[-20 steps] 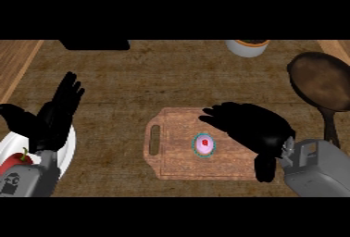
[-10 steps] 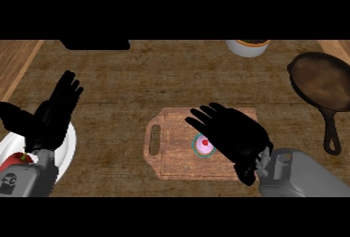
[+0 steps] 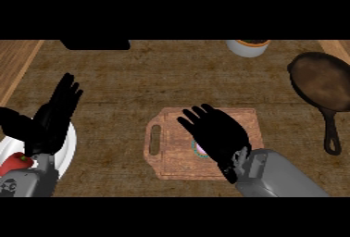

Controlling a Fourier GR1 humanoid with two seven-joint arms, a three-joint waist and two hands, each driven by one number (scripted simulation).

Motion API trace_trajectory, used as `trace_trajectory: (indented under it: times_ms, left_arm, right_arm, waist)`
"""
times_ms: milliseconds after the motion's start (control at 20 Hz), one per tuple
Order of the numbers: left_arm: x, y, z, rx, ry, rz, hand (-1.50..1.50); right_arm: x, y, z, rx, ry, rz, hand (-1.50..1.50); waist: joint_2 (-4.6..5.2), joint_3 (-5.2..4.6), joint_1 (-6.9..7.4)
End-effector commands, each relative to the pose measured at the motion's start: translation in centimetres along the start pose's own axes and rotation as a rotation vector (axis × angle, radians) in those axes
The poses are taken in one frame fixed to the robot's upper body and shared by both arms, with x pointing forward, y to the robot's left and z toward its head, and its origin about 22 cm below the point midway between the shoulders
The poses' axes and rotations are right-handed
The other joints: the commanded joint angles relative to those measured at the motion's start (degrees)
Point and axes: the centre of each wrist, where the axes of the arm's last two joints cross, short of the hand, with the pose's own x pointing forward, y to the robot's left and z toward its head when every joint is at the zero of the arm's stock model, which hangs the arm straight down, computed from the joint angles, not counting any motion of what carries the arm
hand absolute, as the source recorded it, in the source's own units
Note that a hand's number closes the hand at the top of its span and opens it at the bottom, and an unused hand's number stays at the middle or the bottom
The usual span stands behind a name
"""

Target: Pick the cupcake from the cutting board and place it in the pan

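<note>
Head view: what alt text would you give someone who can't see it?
The robot's right hand, fingers open, hovers over the wooden cutting board, hiding nearly all of the cupcake. A dark pan lies at the upper right; the open left hand rests at the left edge.

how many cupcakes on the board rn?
1 cupcake, near the middle of the board, mostly covered by the right robot hand. Only its left edge shows, and the hand could hide others.
</note>
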Motion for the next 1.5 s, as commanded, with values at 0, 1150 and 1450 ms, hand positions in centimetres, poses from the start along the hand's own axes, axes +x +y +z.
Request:
trace_trajectory:
  times_ms: [0,1150,1450]
  left_arm:
    - [-0.9,-0.5,-0.8,0.007,0.001,0.023,0.00]
    - [-0.5,1.0,0.2,0.011,0.012,-0.005,0.00]
    - [1.0,2.2,-0.3,-0.005,0.003,0.013,0.00]
  right_arm:
    - [0.3,2.3,0.0,0.036,0.027,0.018,-1.50]
    - [-2.2,7.2,-7.3,0.057,-0.008,-0.062,-1.50]
    - [1.0,7.7,-8.7,0.062,-0.078,-0.026,1.50]
  waist:
    - [0.02,0.00,-0.25]
    - [0.03,0.01,0.07]
    - [0.00,0.00,0.09]
